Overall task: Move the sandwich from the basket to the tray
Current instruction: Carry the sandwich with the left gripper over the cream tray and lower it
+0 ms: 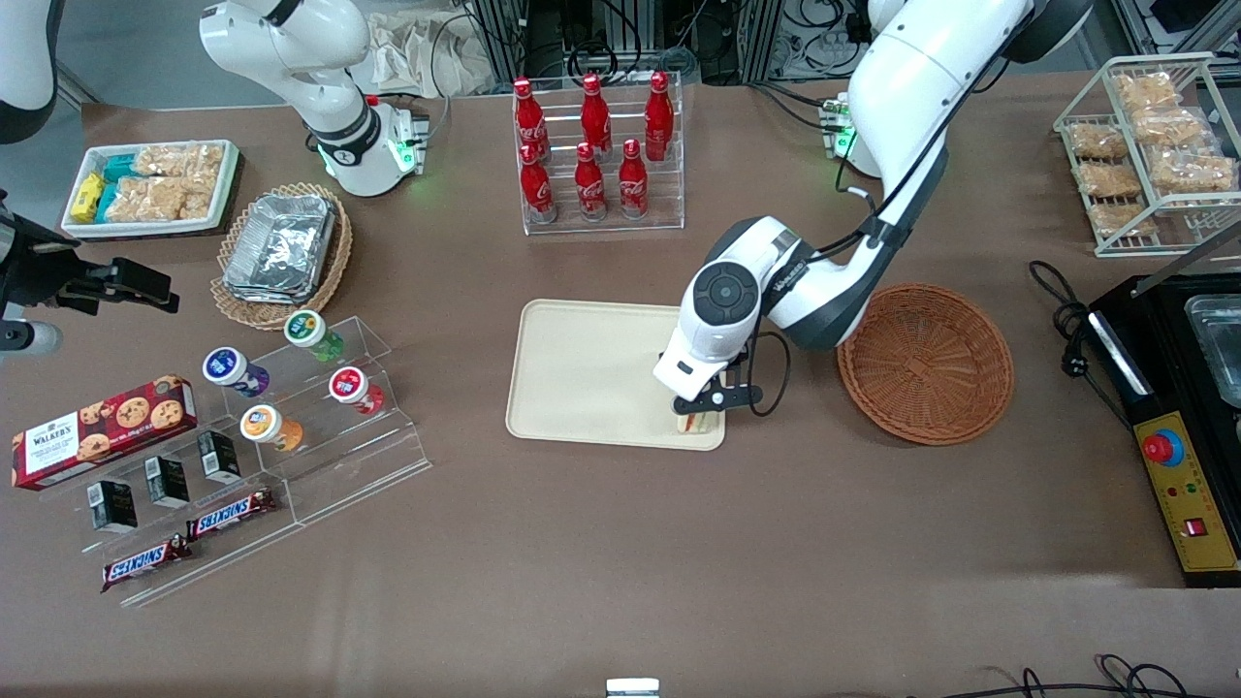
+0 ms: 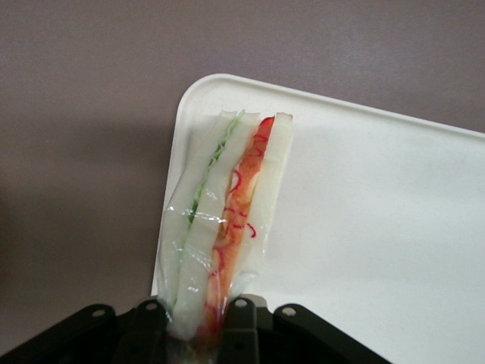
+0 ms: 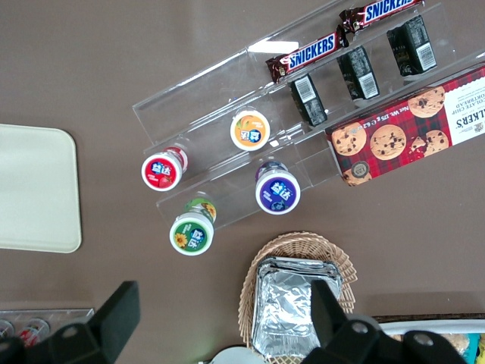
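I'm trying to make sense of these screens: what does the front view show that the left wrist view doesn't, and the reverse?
Only the front view shows the empty basket, the cola bottles and the whole left arm.

Only the left wrist view shows the sandwich up close: plastic-wrapped, with green and orange-red filling, the gripper shut on its end.

Both show the sandwich at a corner of the tray, held by the gripper.

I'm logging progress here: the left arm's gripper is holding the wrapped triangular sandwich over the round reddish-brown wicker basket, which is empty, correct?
Not quite. The gripper does hold the wrapped triangular white-bread sandwich, but over a corner of the flat cream-beige rectangular tray, not over the basket. The front view shows this, and the left wrist view shows the tray beneath the sandwich. The round reddish-brown wicker basket is indeed empty.
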